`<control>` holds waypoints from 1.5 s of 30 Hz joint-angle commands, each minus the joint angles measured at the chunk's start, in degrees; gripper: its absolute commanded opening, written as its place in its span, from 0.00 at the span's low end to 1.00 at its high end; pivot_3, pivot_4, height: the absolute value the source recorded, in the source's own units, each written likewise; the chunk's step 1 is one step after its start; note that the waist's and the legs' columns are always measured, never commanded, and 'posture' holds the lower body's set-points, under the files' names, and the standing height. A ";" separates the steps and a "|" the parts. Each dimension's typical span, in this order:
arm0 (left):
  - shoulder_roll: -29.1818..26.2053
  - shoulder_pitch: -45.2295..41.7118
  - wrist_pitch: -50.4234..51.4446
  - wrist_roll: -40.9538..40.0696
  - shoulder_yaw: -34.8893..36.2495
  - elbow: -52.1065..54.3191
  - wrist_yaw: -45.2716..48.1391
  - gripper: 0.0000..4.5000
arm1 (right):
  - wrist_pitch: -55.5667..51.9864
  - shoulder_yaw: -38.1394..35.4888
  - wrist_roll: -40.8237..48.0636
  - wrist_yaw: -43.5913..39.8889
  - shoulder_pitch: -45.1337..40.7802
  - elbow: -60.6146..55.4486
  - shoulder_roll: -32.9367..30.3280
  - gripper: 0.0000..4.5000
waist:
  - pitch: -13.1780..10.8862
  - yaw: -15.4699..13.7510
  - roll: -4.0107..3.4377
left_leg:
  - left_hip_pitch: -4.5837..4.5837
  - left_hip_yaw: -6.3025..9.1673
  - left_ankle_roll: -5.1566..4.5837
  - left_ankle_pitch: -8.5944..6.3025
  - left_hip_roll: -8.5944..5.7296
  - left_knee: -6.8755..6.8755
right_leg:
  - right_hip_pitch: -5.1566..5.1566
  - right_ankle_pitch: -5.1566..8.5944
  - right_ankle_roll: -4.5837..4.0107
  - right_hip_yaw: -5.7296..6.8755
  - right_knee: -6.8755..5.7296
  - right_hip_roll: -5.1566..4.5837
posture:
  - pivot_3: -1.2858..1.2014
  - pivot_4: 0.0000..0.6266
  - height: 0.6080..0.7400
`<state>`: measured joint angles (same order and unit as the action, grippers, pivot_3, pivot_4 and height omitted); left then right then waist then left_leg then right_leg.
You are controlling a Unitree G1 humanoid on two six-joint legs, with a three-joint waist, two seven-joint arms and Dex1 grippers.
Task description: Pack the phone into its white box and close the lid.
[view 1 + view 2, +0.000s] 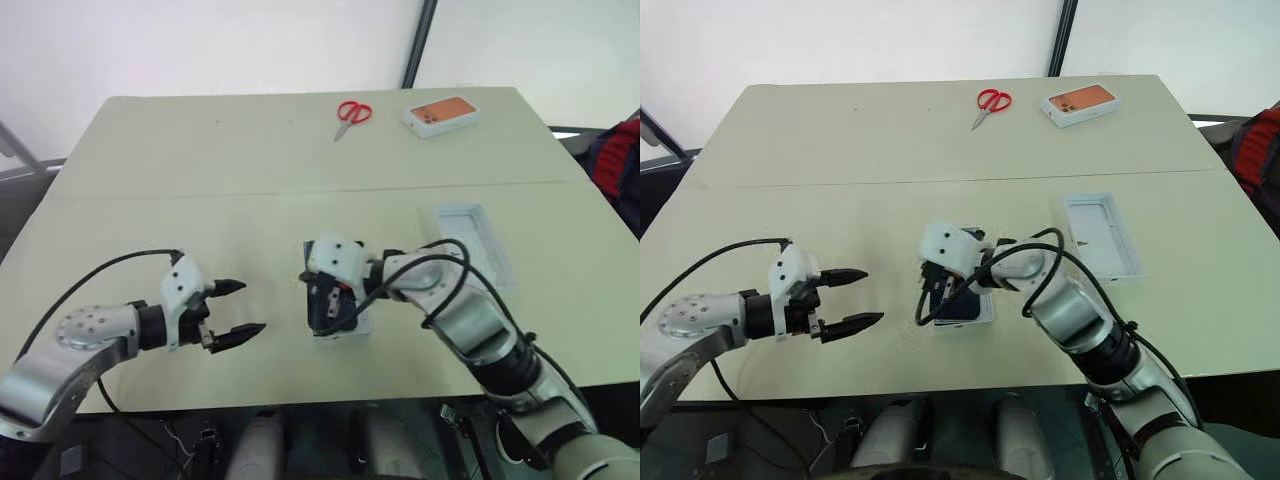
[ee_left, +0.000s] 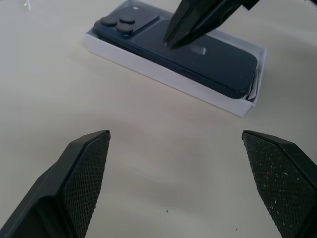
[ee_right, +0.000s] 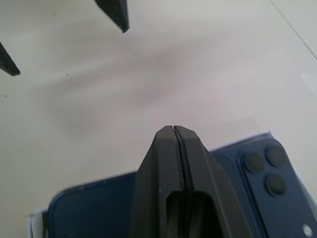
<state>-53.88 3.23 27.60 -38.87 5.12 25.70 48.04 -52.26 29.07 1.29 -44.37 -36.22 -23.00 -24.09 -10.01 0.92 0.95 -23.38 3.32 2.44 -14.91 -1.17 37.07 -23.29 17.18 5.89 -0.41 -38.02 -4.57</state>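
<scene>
So the phone (image 2: 183, 52) is sitting back-up in the white box (image 2: 168, 82), camera bump showing, right under the right gripper (image 2: 171, 39), whose jaws are clenched tight together with nothing between them and are pressing, or at least hovering, on the phone's back, and I can't quite tell if the tips are touching. From the wrist view it's looking like the far end of the phone is riding slightly over the tray wall, so I'm guessing it isn't fully seated yet. The left gripper (image 1: 232, 312) is hanging just beside the box with its jaws spread wide and holding nothing. Handling-wise, I'm thinking the phone is stiff, slick and a bit heavy for its size, so nudging it flat with closed tips is smarter than pinching it; if it needs lifting, the long edges are the place to grab. The box is light cardboard and will probably skate on the bench (image 1: 200, 180) if pushed sideways. The lid (image 1: 1102, 235) is lying well off to the far side of the right jaws, open side up; it'll be light and flimsy, best pinched by one long wall. Count: one phone, one tray, one lid, one orange-topped box (image 1: 441, 114), one pair of red scissors (image 1: 351, 115), all the latter well apart at the far edge.
</scene>
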 commanded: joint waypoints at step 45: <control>14.01 -26.02 23.14 16.24 -22.57 -3.43 -7.02 0.27 | 9.32 -3.93 -2.13 -3.77 6.29 0.37 -21.36 0.00 | 0.00 -0.13 0.03 | 0.00 0.02 -0.07 -0.03 -0.02 0.14 | 0.10 -0.01 0.04 0.13 -0.07 0.07 | 0.52 0.24 1.00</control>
<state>-39.77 -21.42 50.58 -23.78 -16.43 21.41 40.24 -43.96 24.65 -0.02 -48.50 -29.65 -21.88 -46.04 -10.01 0.79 0.98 -23.38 3.36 2.37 -14.93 -1.21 37.22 -23.19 17.18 5.93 -0.27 -38.09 -4.49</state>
